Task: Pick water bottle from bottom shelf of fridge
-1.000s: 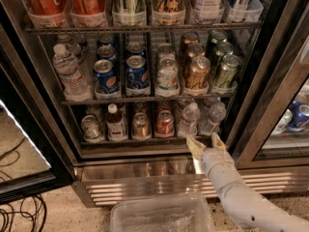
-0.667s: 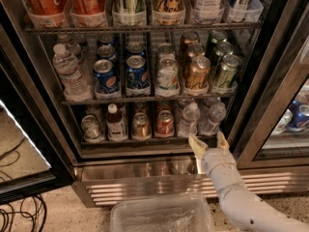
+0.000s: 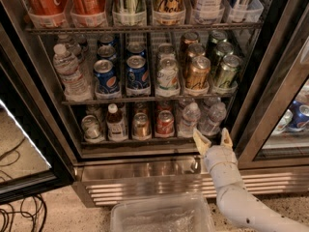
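Water bottle (image 3: 212, 118), small, clear, ribbed, on bottom shelf (image 3: 125, 141); twin bottle (image 3: 189, 119) at its 9 o'clock. Gripper (image 3: 213, 140) at 6 o'clock, fingers spread wide, empty.

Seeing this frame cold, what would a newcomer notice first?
The open fridge fills the view, its wire racks packed with cans and bottles. Low on the right, the white gripper sits with fingers spread just in front of the bottom shelf, directly below the water bottle at that shelf's right end.
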`<state>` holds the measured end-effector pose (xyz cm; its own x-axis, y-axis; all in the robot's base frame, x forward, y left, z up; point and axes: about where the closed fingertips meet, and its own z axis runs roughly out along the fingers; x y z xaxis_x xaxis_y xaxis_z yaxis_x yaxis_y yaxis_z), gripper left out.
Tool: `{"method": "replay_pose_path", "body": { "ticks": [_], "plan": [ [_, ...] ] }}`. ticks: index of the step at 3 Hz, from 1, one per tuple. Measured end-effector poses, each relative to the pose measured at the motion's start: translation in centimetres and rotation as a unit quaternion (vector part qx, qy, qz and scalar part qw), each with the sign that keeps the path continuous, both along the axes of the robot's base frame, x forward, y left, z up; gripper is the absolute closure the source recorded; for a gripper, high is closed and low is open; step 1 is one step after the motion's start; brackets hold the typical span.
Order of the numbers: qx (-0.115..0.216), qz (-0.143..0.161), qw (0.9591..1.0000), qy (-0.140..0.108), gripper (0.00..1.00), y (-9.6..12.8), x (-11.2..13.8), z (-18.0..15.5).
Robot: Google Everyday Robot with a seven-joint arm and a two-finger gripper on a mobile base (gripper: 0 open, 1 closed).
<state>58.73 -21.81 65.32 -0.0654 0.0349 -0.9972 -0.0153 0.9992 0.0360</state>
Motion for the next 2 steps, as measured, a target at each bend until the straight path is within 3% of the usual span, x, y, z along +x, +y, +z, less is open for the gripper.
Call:
{"method": "replay_pose_path", "body": {
  "ticks": [2],
  "plan": [
    [-0.007, -0.014, 0.9994, -0.030, 0.33, -0.7, 1.9, 0.6]
  ]
}}
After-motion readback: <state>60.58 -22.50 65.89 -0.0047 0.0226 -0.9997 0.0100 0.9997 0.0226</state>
